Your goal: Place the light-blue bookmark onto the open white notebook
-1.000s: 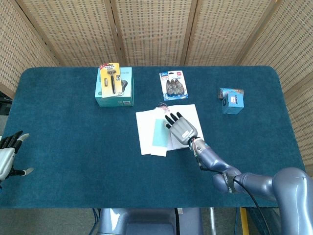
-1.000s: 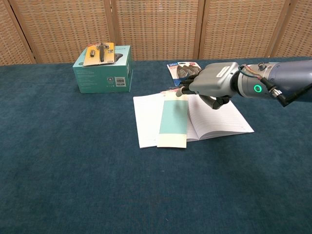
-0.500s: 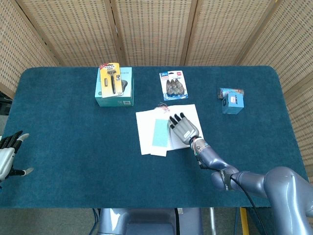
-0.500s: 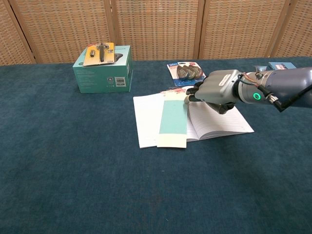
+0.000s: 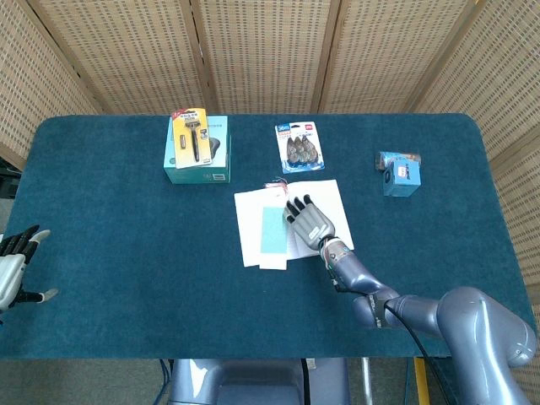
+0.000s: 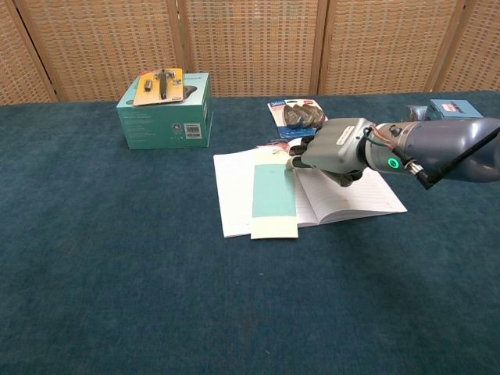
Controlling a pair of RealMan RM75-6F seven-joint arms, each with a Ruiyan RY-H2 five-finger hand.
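1. light-blue bookmark (image 6: 273,191) lies flat on the open white notebook (image 6: 348,195), near the spine.
2. right hand (image 6: 332,148) over the notebook, fingers spread, holding nothing.
3. left hand (image 5: 13,266) at the table edge, fingers apart, holding nothing.

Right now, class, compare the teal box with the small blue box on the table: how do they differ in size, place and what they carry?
The teal box is plainly larger than the small blue box. The teal box stands far left of the open notebook; the small blue box stands far right. A yellow carded package lies on the teal box; nothing lies on the small blue box. Both rest on the blue cloth near the screen.
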